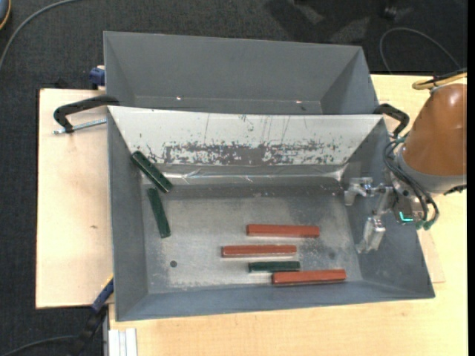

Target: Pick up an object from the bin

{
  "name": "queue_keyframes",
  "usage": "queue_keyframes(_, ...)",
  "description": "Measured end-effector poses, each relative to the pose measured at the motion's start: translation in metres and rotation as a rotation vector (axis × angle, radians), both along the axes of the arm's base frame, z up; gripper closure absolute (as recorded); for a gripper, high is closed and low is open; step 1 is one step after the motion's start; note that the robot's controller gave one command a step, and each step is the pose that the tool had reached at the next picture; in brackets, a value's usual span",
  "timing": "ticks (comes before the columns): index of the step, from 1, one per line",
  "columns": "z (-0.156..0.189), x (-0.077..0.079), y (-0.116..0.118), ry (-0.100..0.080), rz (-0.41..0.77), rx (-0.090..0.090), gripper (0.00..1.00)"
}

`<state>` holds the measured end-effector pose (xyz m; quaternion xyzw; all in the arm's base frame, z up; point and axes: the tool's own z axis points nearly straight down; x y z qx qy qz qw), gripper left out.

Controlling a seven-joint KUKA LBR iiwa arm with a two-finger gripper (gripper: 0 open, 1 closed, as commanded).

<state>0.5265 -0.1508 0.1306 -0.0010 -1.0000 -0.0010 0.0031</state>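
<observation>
Far left of the short green stick (pixel 274 266), by the bin (pixel 126 273) wall, lie a slanted green stick (pixel 152 171) and an upright green stick (pixel 158 212). Just above it: a mid red stick (pixel 259 251), then a top red stick (pixel 283 231). Just below-right: a low red stick (pixel 309 276). Right of it, w/ a gap, hangs the tool (pixel 371 236). Can't tell if it's open or shut. Nothing seen in it. I'd say nothing's picked yet, so grab & lift are left.
</observation>
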Motion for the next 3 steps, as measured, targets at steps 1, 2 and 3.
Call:
queue_keyframes(1, -0.064, -0.011, 0.067, 0.0, 0.064, 0.004, 0.0)
queue_keyframes(2, -0.06, -0.009, 0.062, -0.007, 0.059, -0.001, 1.0)
queue_keyframes(3, 0.09, -0.009, 0.047, -0.021, 0.147, -0.005, 1.0)
